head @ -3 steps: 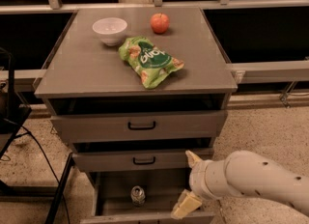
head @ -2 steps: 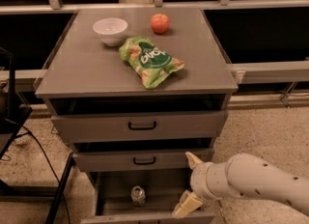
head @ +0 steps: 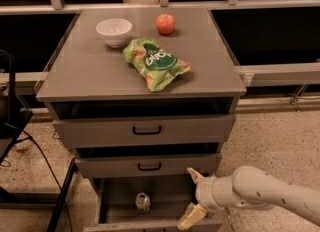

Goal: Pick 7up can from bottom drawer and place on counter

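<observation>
Bottom drawer (head: pixel 116 195) pulled out; 7up can (head: pixel 143 202) upright mid-floor; tool (head: pixel 193 196) spread open at right edge, apart.

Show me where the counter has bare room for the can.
The counter is bare at front-left, between the white bowl, the chip bag and the front edge, and along the right edge beside the bag. The back middle is crowded: bowl, apple, bag. The gripper, fingers open, is at the bottom drawer, right of the 7up can.

Counter (head: pixel 85 76) bears white bowl (head: pixel 114 30), red fruit (head: pixel 165 24), green chip bag (head: pixel 156 64)
</observation>
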Robot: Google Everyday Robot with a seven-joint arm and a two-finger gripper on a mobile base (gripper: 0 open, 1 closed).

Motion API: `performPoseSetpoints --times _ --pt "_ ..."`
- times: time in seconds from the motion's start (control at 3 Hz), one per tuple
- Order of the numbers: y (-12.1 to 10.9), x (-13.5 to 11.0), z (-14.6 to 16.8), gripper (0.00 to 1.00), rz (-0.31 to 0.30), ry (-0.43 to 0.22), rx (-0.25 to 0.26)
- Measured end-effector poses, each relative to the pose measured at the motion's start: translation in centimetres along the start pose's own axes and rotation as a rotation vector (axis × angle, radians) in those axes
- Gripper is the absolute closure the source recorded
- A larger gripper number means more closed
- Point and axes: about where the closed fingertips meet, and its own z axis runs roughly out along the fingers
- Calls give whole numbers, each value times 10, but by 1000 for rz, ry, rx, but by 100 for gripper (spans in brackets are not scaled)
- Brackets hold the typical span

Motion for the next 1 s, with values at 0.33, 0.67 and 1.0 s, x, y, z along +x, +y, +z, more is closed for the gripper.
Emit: performPoseSetpoints --times 0.33,0.67,1.0 --pt "-1 -1 -2 0 -4 3 3" --pt "5 8 17 0 -1 -11 -20" --pt "8 23 44 0 -3 -39 -41"
